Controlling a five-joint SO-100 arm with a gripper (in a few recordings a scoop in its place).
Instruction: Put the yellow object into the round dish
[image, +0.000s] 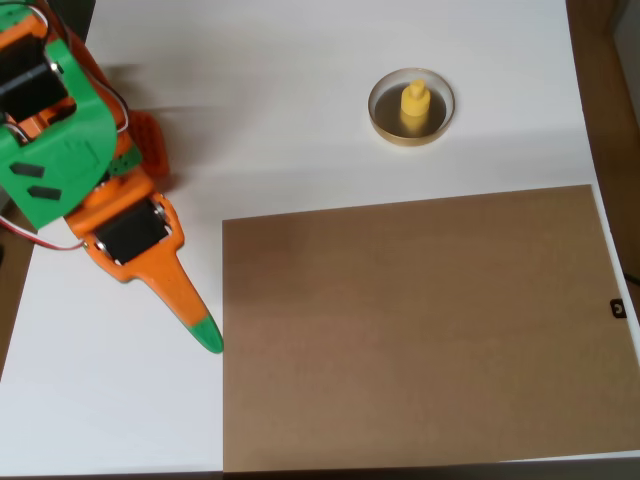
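One yellow object (414, 105) stands upright inside the round dish (441, 121), on the white table (300, 90) near the top of the overhead view. An orange and green gripper (205, 335) lies far to the left, its green-tipped fingers partly open, holding nothing, just beside a brown board (420, 330).

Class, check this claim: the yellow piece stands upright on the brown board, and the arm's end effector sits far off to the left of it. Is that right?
One detail is wrong. In the overhead view the yellow piece stands upright inside the round dish on the white table, not on the brown board. The end effector does sit far off to the left of it.
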